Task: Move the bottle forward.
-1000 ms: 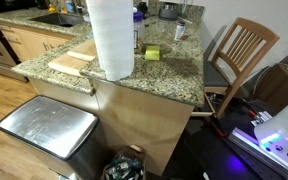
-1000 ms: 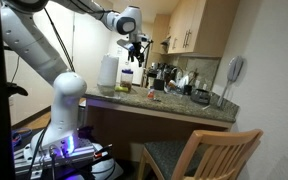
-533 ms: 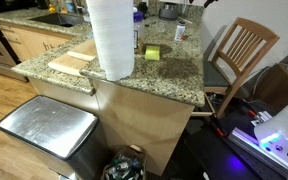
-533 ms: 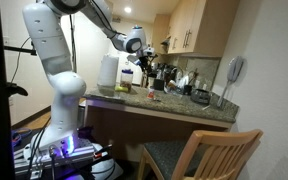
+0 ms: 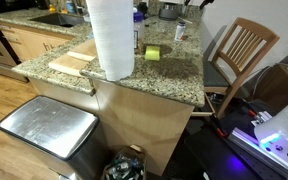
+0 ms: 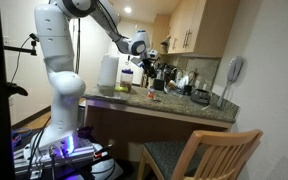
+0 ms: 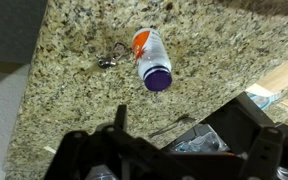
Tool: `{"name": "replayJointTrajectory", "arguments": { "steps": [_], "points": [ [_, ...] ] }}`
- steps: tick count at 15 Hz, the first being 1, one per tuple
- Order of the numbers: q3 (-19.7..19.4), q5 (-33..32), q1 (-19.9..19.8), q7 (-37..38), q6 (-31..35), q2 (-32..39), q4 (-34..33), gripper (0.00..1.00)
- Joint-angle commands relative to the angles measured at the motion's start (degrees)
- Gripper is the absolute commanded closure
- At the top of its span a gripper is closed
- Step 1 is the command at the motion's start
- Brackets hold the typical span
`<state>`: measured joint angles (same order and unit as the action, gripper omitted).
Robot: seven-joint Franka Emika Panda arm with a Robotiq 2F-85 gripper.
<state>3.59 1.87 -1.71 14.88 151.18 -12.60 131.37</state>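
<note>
In the wrist view the bottle [image 7: 150,58] has a white and orange body and a purple cap, and rests on the speckled granite counter [image 7: 74,90]. My gripper [image 7: 194,140] is open and empty. Its dark fingers frame the bottom of the view, apart from the bottle and above the counter. In an exterior view the bottle [image 5: 180,32] is small, behind the yellow-green block [image 5: 152,53]. In an exterior view my gripper [image 6: 147,63] hangs over the counter past the paper towel roll [image 6: 108,72].
A big white paper towel roll [image 5: 111,35] stands at the counter's near edge beside a wooden board [image 5: 72,62]. Small metal keys [image 7: 109,60] lie next to the bottle. Appliances and clutter crowd the back of the counter [image 6: 184,85]. A wooden chair [image 5: 240,50] stands by the counter.
The arm has reached further over the counter. The gripper has moved down and away from the paper towel roll. The bottle and the block have not moved.
</note>
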Motion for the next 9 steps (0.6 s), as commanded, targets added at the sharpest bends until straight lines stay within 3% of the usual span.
{"name": "replayJointTrajectory", "arguments": {
  "steps": [1, 6, 7, 9],
  "points": [
    [-0.6, 2.3, 0.6, 1.0, 4.4, 7.0, -3.2, 0.0],
    [-0.3, -2.8, -0.7, 7.4, 7.1, 18.3, -13.1, 0.0],
    [-1.2, -0.1, 0.9, 4.0, 6.8, 13.1, -7.4, 0.0],
    [-1.7, -1.2, 1.2, 6.0, 6.8, 16.8, -11.1, 0.0]
  ]
}}
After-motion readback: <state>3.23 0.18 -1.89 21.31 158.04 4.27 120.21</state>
